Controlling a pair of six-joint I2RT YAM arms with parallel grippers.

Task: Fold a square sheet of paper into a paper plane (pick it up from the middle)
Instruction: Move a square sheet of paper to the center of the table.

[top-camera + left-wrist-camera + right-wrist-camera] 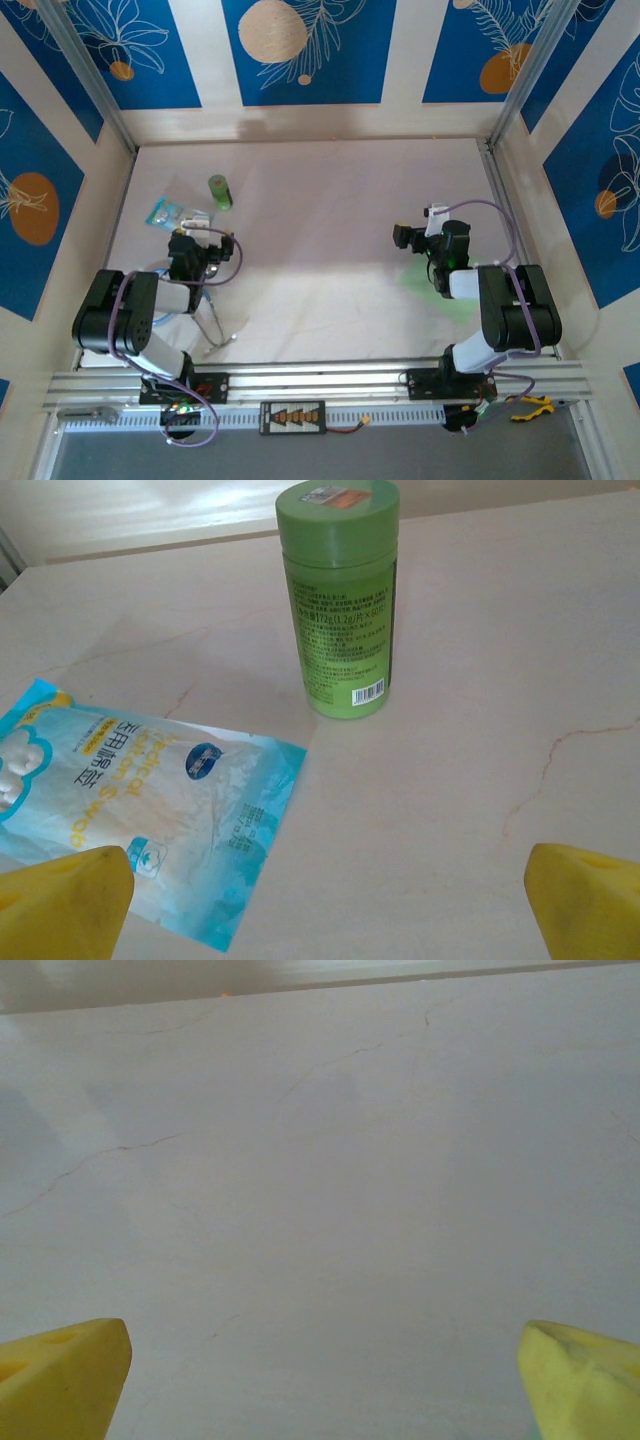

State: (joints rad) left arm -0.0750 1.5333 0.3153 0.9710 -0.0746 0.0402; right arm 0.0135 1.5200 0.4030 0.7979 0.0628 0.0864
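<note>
The square sheet of pale-green paper (419,279) lies flat on the table at the right, and my right arm covers part of it. My right gripper (408,238) hovers just beyond the sheet's far-left edge. In the right wrist view the right gripper (325,1380) is open, its yellow fingertips (62,1375) wide apart over bare table. My left gripper (192,245) is at the left. In the left wrist view the left gripper (325,905) is also open with nothing between its fingertips (590,900). No folded plane is in view.
A small green cylinder (219,192) (338,600) stands upright ahead of the left gripper. A clear blue-printed packet (176,213) (130,810) lies flat to its left. Aluminium posts (95,85) and printed walls enclose the pale table (330,200).
</note>
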